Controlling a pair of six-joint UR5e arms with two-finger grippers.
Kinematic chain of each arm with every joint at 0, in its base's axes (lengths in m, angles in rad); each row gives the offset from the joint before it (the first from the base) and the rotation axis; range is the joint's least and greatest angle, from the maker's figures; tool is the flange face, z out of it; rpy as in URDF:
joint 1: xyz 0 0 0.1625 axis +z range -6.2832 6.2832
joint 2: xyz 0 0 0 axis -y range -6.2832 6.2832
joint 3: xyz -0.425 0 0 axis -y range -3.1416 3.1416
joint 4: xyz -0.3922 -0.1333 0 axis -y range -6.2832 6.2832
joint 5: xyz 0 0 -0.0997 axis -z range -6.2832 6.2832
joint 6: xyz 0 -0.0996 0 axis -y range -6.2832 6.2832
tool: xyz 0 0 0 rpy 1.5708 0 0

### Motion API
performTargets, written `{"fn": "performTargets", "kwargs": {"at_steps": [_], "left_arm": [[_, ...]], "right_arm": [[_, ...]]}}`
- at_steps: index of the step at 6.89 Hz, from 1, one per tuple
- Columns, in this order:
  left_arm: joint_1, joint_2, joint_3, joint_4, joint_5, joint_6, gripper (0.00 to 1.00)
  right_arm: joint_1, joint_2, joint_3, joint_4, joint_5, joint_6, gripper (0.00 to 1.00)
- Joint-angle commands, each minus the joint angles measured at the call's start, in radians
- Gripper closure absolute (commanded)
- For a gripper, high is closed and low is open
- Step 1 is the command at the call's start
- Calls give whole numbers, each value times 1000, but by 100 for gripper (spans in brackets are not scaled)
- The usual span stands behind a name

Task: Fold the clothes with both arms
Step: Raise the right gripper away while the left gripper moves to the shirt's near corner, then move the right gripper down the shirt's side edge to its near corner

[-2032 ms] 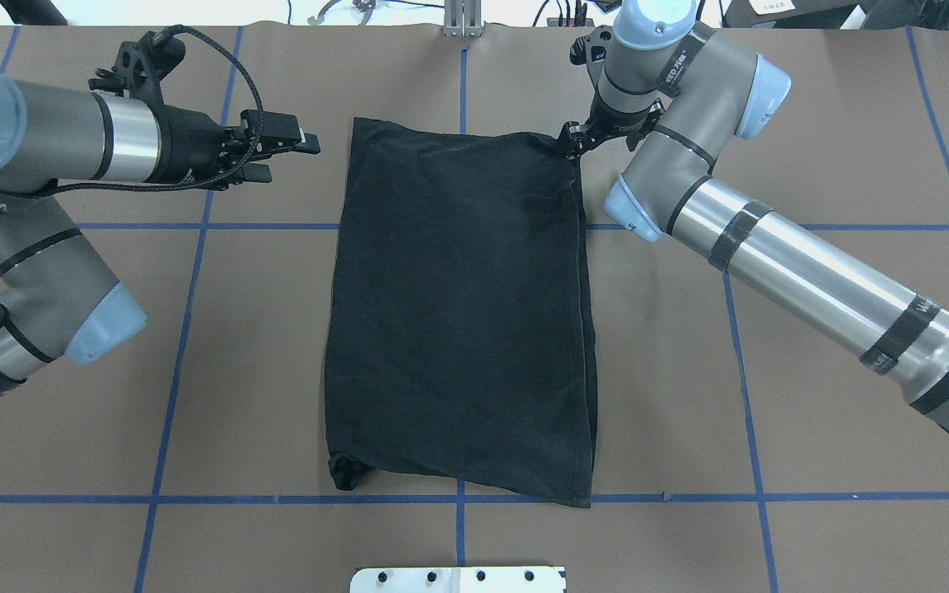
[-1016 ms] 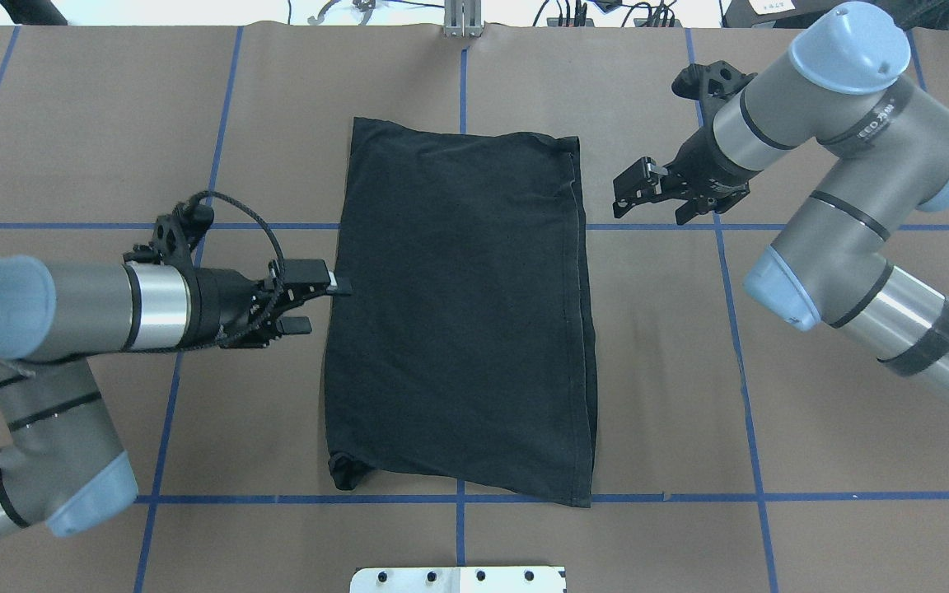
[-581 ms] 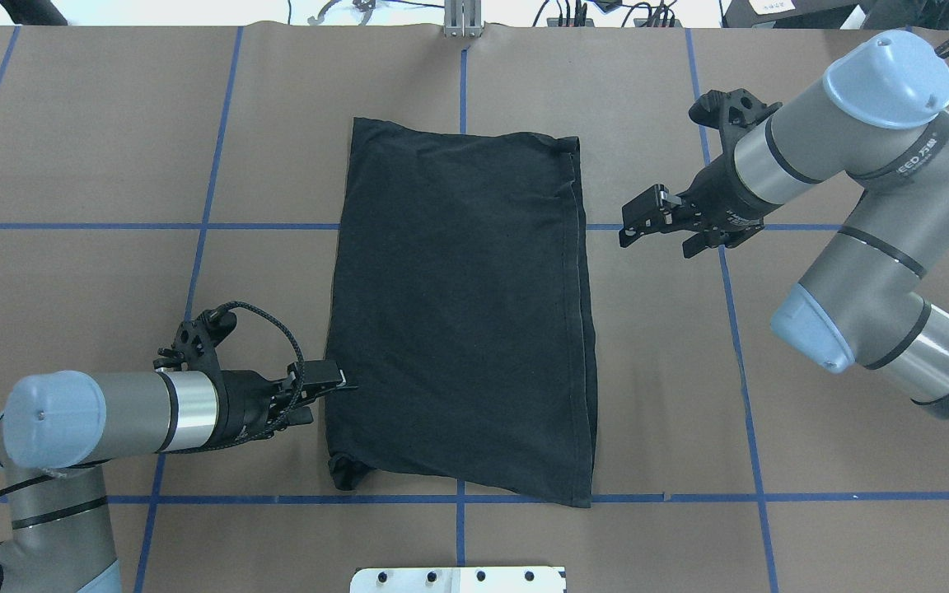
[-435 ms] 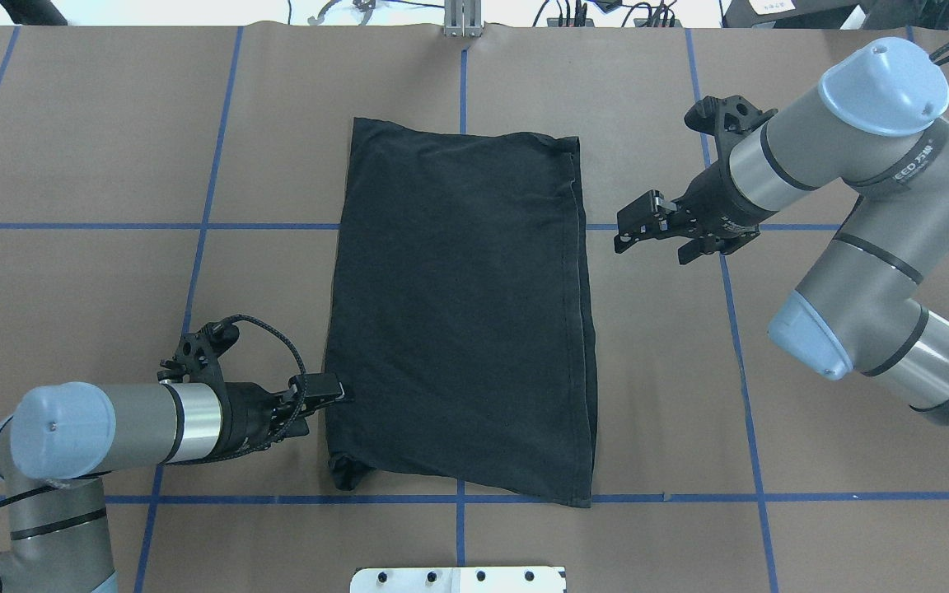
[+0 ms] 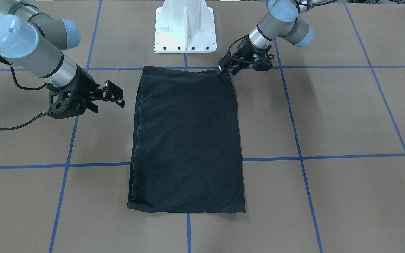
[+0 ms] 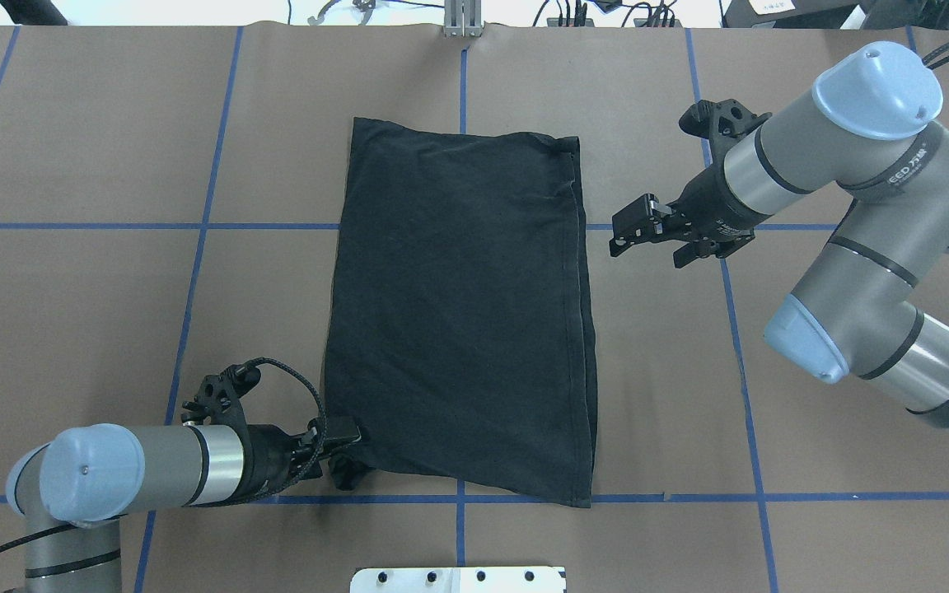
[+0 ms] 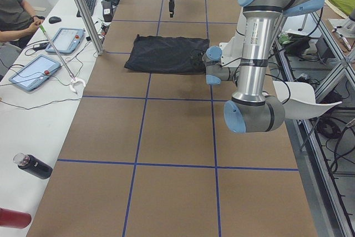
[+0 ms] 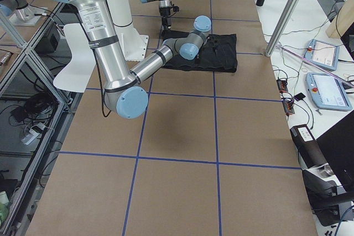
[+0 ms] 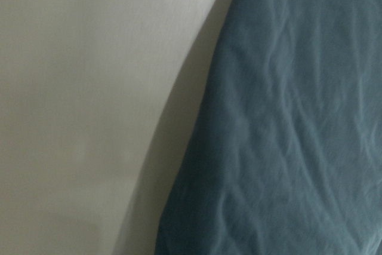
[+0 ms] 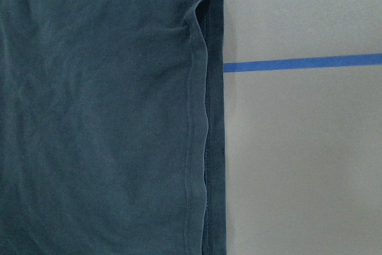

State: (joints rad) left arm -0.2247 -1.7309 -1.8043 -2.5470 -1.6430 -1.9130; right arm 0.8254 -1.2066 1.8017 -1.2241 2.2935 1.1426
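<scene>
Now we are holding our left gripper [image 6: 343,445], jaws spread, at the bunched near corner of the black T-shirt [image 6: 458,313] lying folded mid-table, our right gripper [image 6: 647,241] hovering spread beside its edge, so we are risking pinching only the top layer.

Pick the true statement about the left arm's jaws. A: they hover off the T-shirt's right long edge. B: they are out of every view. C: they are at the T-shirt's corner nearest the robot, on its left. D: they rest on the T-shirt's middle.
C: the overhead view shows the left arm with its jaws at the near left corner of the T-shirt; the right arm is the one off the long edge.
</scene>
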Motion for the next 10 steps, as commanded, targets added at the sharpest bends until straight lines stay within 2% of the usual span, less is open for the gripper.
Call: {"fn": "performTargets", "kwargs": {"at_steps": [1, 3, 4, 6, 8, 10], "left_arm": [[24, -7, 2, 2, 15, -9, 30], [21, -10, -7, 8, 9, -6, 93], [21, -7, -6, 10, 8, -4, 99], [4, -3, -7, 10, 6, 9, 100], [-25, -7, -93, 62, -50, 9, 100], [-18, -15, -112, 67, -51, 8, 100]], "right_arm": [[0, 1, -2, 0, 3, -1, 0], [0, -1, -1, -2, 3, -1, 0], [0, -2, 1, -2, 1, 0, 0], [-8, -5, 2, -2, 1, 6, 0], [-82, -4, 2, 0, -20, 136, 0], [-203, -4, 18, 2, -126, 265, 0]]}}
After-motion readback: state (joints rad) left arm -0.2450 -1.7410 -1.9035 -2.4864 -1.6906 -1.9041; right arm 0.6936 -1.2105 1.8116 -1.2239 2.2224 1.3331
